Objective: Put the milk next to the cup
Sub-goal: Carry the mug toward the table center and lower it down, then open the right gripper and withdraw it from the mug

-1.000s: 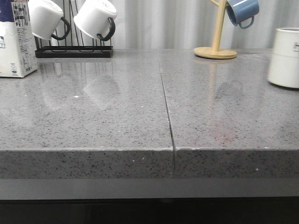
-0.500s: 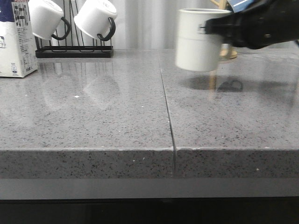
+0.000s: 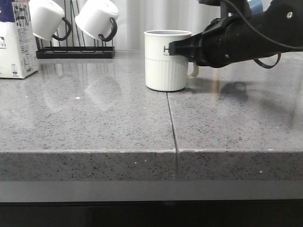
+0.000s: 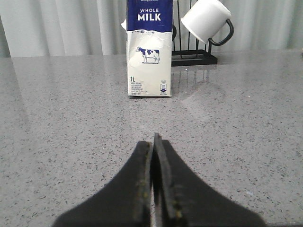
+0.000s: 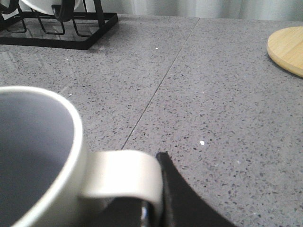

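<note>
Cream cup on counter, handle in right gripper; milk well apart.

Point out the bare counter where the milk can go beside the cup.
Free: the counter stretch between the milk and the cup, in front of the mug rack. Crowded: the cup's right, where the right end effector holds its handle.

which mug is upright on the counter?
The ribbed cream cup at the counter seam, its handle at the right gripper. The two black-handled white mugs hang tilted on the rack.
</note>
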### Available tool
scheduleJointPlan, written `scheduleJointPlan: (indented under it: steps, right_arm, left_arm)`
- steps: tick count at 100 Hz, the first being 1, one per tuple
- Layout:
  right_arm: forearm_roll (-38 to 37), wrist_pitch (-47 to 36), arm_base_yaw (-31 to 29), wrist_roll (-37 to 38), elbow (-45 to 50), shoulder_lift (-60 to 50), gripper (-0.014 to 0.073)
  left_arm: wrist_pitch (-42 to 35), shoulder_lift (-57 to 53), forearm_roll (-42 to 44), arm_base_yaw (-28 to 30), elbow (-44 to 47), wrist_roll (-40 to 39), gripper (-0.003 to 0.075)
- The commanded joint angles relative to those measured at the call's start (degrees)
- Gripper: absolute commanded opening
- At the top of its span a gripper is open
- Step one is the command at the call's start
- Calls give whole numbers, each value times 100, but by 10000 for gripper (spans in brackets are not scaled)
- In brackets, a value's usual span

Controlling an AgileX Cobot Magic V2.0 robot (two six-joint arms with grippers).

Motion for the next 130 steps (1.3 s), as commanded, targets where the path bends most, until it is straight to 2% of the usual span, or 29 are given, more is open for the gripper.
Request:
scheduleJointPlan:
  steps: [1, 11, 23, 33, 72, 95, 130]
  right_arm:
    - [-52, -472, -9, -22, -181, -245, -63]
    - [-52, -472, -9, -22, -181, -245, -10]
    - [-52, -461, -9, -22, -181, -245, 188]
    - [-52, -461, -9, -22, -181, -245, 267]
    - [-52, -376, -9, -22, -135, -303, 269]
    - [-52, -382, -9, -76, 358, -715, 269]
    - [-52, -260, -9, -527, 1711, -2454, 258]
  left_arm:
    - [-441, -175, -61, 2, 255, -22, -20]
    - [-441, -175, -61, 2, 255, -22, -20]
    - [-441, -175, -61, 2, 255, -22, -20]
    - [-441, -175, -61, 2, 255, -22, -20]
    - [-441, -175, -61, 2, 255, -22, -20]
    - [-441, -175, -61, 2, 255, -22, -20]
    - [-441, -175, -61, 2, 255, -22, -20]
